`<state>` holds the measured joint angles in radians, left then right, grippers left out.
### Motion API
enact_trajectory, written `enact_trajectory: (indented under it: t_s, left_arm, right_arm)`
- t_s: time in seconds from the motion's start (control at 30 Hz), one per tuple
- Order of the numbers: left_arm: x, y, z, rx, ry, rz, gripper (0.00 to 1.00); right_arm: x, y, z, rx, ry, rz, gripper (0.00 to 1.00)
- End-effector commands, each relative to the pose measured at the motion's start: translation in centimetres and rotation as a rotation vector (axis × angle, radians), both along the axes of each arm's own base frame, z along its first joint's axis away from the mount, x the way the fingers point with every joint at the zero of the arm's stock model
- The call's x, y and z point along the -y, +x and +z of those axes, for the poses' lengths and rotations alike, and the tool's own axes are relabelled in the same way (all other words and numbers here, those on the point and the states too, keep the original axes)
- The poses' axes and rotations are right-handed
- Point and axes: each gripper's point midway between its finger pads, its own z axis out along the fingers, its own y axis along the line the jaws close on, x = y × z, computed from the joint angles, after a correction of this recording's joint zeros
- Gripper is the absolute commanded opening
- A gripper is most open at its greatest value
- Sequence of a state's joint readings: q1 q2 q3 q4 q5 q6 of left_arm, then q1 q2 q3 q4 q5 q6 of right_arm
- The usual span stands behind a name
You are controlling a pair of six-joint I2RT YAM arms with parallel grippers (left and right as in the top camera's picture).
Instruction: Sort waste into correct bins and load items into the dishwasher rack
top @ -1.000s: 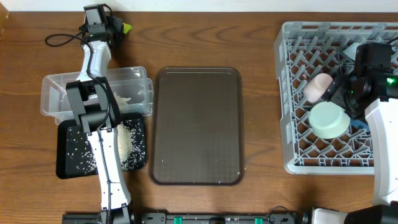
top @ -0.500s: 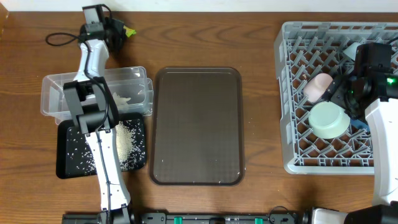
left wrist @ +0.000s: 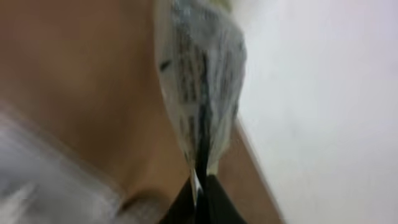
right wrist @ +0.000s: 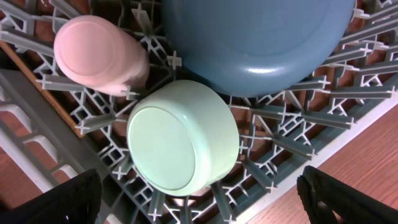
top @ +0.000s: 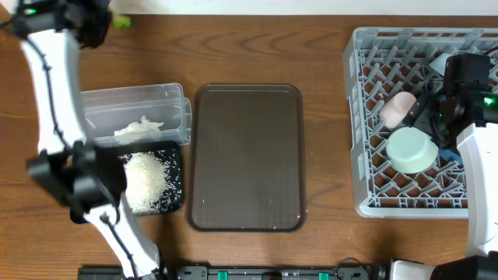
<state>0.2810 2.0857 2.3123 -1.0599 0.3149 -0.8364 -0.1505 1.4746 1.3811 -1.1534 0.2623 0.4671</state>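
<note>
My left gripper point(left wrist: 200, 182) is shut on the yellow-green printed snack wrapper point(left wrist: 202, 93), which sticks out beyond the fingertips; this view is blurred. From overhead the wrapper point(top: 119, 21) is at the table's far left back edge. The clear tub point(top: 167, 105) holds a crumpled white tissue point(top: 140, 127). White rice point(top: 145, 180) lies heaped in the black tray point(top: 176, 198). In the grey dishwasher rack point(top: 366, 117) sit the pink cup point(right wrist: 99, 55), the mint-green bowl point(right wrist: 183, 138) upside down, and the dark-blue dish point(right wrist: 261, 37). Just above the bowl, my right gripper point(right wrist: 199, 202) stands open and empty.
A large dark-brown serving tray point(top: 247, 155) lies in the middle of the table between the bins and the rack. A small light-blue bowl point(top: 440, 62) shows at the rack's back right. My left arm point(top: 54, 101) crosses over the left ends of the tub and black tray.
My left arm has swung to the left with the wrapper, from the table top behind the tub to the table's back left corner. The rice heap is now uncovered. The right arm has not moved.
</note>
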Motion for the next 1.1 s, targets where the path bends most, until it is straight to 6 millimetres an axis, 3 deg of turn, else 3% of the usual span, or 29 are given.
enact_trajectory:
  t_s: [0.0,0.1,0.17,0.6,0.73,0.93,1.07]
  left_arm:
    - [-1.1,-4.4,0.6,-0.107,0.052,0.023,0.06]
    - [-1.8,-8.8,0.4,-0.243,0.081,0.074,0.06]
    - [-1.9,-10.5,-0.1,-0.312,0.096,0.089,0.06]
    - [-1.5,-12.8,-7.5,-0.564,0.003,0.168,0.07]
    - [-1.5,-12.9,-9.7,-0.59,-0.003,0.165,0.17]
    - [-1.4,-13.0,-11.2,-0.61,-0.008,0.162,0.55]
    - [-1.0,-12.8,-10.5,-0.578,0.002,0.081,0.56]
  right_arm:
    - [0.1,0.1,0.2,0.009,-0.006,-0.016,0.99]
    - [0.1,0.1,0.2,0.009,-0.006,-0.016,0.99]
    - [0.2,0.1,0.2,0.009,-0.006,-0.016,0.99]
    - [0.2,0.1,0.2,0.009,-0.006,-0.016,0.99]
    - [0.2,0.1,0.2,0.009,-0.006,-0.016,0.99]
    - [0.2,0.1,0.2,0.009,-0.006,-0.016,0.99]
    - [0.2,0.1,0.2,0.009,-0.006,-0.016,0.99]
